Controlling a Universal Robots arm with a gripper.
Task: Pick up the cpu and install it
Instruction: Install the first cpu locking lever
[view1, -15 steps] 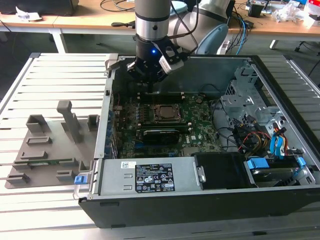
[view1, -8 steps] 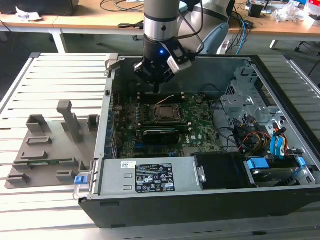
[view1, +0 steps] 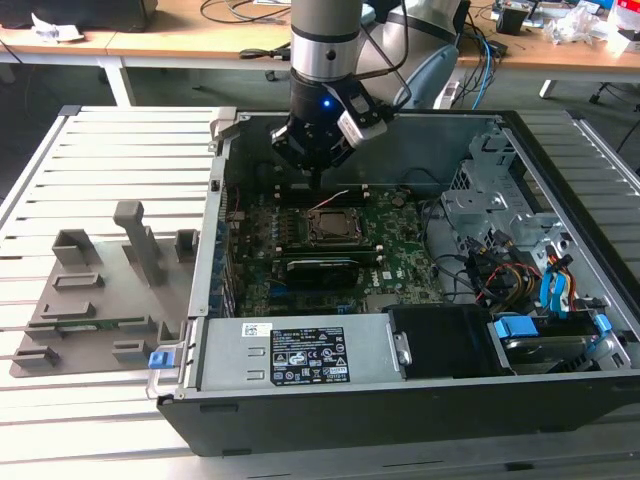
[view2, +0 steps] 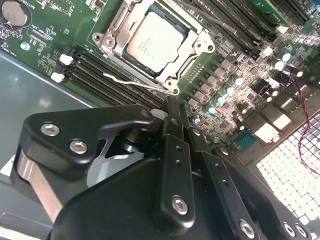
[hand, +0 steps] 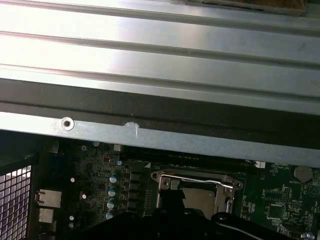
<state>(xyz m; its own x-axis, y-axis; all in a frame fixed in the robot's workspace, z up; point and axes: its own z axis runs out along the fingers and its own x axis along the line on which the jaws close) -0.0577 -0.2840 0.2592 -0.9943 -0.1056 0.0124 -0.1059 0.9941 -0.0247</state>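
Observation:
The cpu (view2: 152, 40), a silvery square chip, lies flat inside the motherboard socket's metal frame (view2: 112, 42), whose thin wire lever (view2: 132, 80) runs along one side. In the exterior view the cpu (view1: 331, 226) sits mid-board in the open computer case. My gripper (view1: 316, 178) hangs just above the board, a little behind the socket, apart from the chip. In the second wrist view its black fingers (view2: 174, 145) meet at the tips, shut with nothing between them. The first wrist view shows part of the cpu (hand: 200, 196) past the gripper's dark body.
Memory slots (view2: 95, 75) and rows of capacitors (view2: 227, 92) flank the socket. The case wall (hand: 160, 135) stands close behind the gripper. A drive cage and cables (view1: 500, 230) crowd the exterior view's right. A grey fixture plate (view1: 95, 290) lies on the slatted table at the exterior view's left.

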